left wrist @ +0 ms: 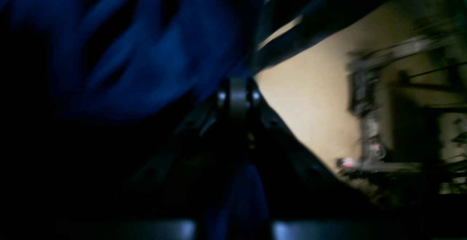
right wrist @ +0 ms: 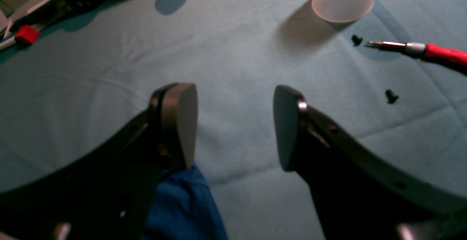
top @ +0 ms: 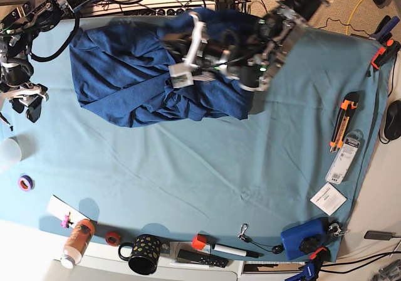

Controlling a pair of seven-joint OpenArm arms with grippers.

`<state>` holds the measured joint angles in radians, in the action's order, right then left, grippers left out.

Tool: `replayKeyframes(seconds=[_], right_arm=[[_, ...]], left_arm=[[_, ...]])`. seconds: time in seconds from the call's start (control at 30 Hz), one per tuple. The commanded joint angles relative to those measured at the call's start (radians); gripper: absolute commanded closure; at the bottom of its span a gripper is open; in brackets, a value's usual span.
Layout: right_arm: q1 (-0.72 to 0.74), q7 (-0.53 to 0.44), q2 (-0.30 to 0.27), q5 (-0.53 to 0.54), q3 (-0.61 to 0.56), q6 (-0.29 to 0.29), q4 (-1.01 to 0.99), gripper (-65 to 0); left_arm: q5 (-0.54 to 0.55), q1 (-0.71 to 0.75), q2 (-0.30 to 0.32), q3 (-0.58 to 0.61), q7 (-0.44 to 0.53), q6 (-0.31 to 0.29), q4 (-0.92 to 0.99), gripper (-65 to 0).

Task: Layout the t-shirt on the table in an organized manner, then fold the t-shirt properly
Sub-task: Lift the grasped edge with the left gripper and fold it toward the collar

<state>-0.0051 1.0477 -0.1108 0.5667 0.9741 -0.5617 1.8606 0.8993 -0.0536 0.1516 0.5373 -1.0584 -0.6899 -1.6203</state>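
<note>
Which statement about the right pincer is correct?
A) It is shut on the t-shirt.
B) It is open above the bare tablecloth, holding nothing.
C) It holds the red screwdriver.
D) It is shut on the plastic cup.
B: in the right wrist view the right pincer stands wide open with only the table cloth between its fingers; the t-shirt lies behind it, not held.

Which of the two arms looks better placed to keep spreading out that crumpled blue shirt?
The left. Its gripper is shut on the t-shirt, over the bunched cloth. The right gripper is open and empty at the table edge, beside the shirt.
</note>
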Motion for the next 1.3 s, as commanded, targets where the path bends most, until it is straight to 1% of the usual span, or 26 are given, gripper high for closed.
replayKeyframes(seconds=[0.0,0.1,0.27,0.33,0.43,0.6,0.67,0.77,0.8,0.83,0.97,1.1,1.17,1.27], right_arm=[[0.010,-0.024,-0.016,0.021,0.000,-0.003,0.016,-32.6],[0.010,-0.023,-0.016,0.020,0.000,-0.003,0.016,-32.6],[0.010,-0.023,-0.016,0.020,0.000,-0.003,0.016,-32.6],[0.010,-0.023,-0.016,0.021,0.000,-0.003,0.016,-32.6],[0.010,-0.023,-0.016,0.020,0.000,-0.003,0.016,-32.6],[0.010,-0.023,-0.016,0.021,0.000,-0.003,0.016,-32.6],[0.010,-0.024,-0.016,0.021,0.000,-0.003,0.016,-32.6],[0.010,-0.023,-0.016,0.020,0.000,-0.003,0.016,-32.6],[0.010,-0.023,-0.016,0.021,0.000,-0.004,0.016,-32.6],[0.010,-0.023,-0.016,0.021,0.000,-0.003,0.016,-32.6],[0.010,-0.023,-0.016,0.021,0.000,-0.003,0.016,-32.6],[0.010,-0.023,-0.016,0.021,0.000,-0.003,0.016,-32.6],[0.010,-0.022,-0.013,0.020,0.000,-0.003,0.016,-32.6],[0.010,-0.022,-0.013,0.020,0.000,-0.003,0.016,-32.6]], left_arm=[[0.040,-0.017,-0.021,-0.004,-0.003,-0.008,-0.018,0.0],[0.083,-0.038,-0.043,-0.006,-0.038,-0.008,-0.021,0.0],[0.083,-0.103,-0.039,-0.018,-0.083,-0.008,-0.023,0.0],[0.080,-0.117,-0.036,-0.053,-0.097,-0.008,-0.023,0.0],[0.081,-0.122,-0.034,-0.142,-0.111,-0.008,-0.023,0.0],[0.082,-0.121,-0.032,-0.295,-0.201,-0.008,-0.023,0.0],[0.081,-0.121,-0.023,-0.323,-0.205,-0.008,-0.023,0.0],[0.076,-0.115,-0.001,-0.323,-0.198,-0.008,-0.023,0.0],[0.060,-0.109,0.000,-0.323,-0.196,-0.008,-0.023,0.0],[0.039,-0.103,0.001,-0.320,-0.186,-0.008,-0.022,0.0],[-0.063,-0.079,0.001,-0.267,-0.083,-0.008,-0.018,0.0],[-0.138,-0.078,0.000,-0.154,0.000,-0.008,-0.016,0.0],[-0.175,-0.081,-0.003,-0.100,0.063,-0.008,-0.016,0.0],[-0.277,-0.092,-0.032,-0.038,0.151,-0.005,-0.016,0.0]])
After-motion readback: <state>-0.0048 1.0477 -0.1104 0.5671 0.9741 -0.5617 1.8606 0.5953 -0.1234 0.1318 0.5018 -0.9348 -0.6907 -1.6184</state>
